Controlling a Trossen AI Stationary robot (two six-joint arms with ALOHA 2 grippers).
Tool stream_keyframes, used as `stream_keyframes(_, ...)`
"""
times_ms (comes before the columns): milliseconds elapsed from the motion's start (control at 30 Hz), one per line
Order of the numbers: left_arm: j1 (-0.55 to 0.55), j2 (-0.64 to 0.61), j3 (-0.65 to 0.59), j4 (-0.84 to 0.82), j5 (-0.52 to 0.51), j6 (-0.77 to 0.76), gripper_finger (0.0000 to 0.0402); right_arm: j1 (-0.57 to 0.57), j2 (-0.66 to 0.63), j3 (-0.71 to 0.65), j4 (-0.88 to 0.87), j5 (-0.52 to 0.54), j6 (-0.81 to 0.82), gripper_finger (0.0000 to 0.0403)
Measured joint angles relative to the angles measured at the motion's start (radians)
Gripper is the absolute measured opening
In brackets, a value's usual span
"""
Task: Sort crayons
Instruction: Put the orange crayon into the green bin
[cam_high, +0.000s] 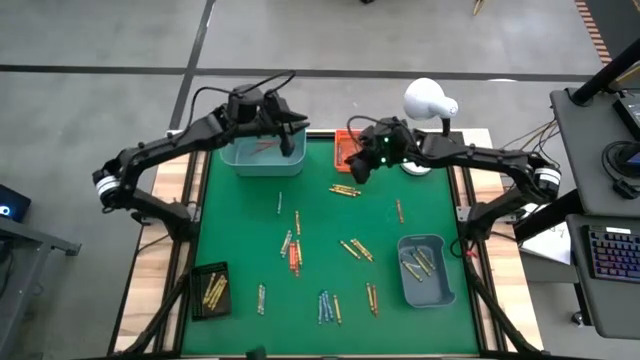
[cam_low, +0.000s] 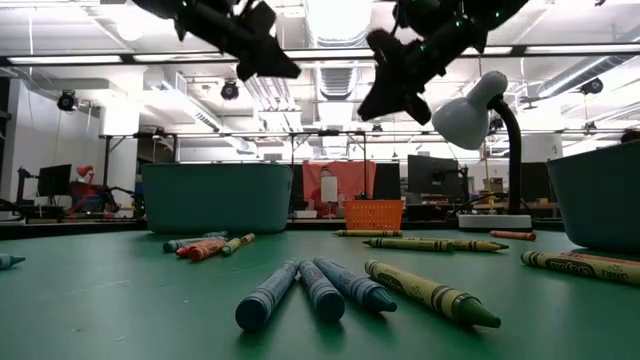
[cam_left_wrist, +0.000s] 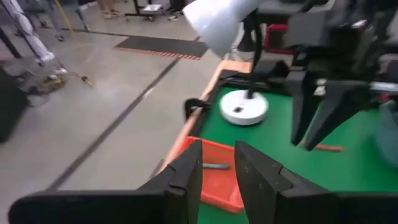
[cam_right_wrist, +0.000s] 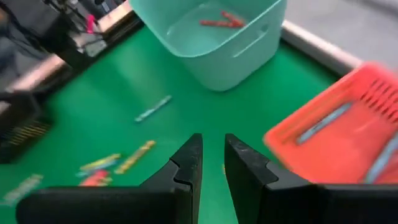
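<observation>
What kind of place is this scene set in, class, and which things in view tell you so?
Most likely a robotics lab or workshop. Two dark arms work over a green-topped table strewn with crayons, a desk with a keyboard stands beside it, and the low view shows monitors and exposed ceiling lights behind.

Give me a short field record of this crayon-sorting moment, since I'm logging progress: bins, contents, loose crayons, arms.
teal bin: far left, red crayons inside
orange tray: far middle, blue-grey crayons inside
grey-blue bin: near right, yellow crayons inside
black tray: near left, gold crayons inside
loose crayons: many, scattered on the green mat
left pincer: above the teal bin, empty, narrow gap
right pincer: beside the orange tray, empty, narrow gap
lamp: white, far right
</observation>
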Motion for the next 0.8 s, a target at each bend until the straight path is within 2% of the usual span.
stream_keyframes(133, -0.087, -0.06, -0.026, -0.033, -0.003, -0.058, 0.0076, 0.074, -0.001, 0.028, -0.12, -0.001, 0.156, 0.0056)
stream_keyframes(367, -0.212, -0.214, -0.199, 0.055, -0.03, -0.145, 0.0076, 0.152, -0.001, 0.047, -0.43, 0.019, 0.341, 0.0056)
stream_keyframes(467, -0.255, -0.278, -0.273, 0.057, -0.031, -0.207, 0.0076, 0.16, -0.001, 0.047, -0.558, 0.085, 0.406, 0.0056)
stream_keyframes(633, -0.315, -0.373, -0.42, 0.183, -0.031, -0.312, 0.0076, 0.157, -0.001, 0.041, -0.792, 0.224, 0.42, 0.0056)
stream_keyframes(800, -0.344, -0.442, -0.546, 0.277, -0.031, -0.36, 0.0076, 0.155, -0.001, 0.011, -0.875, 0.298, 0.43, 0.0056)
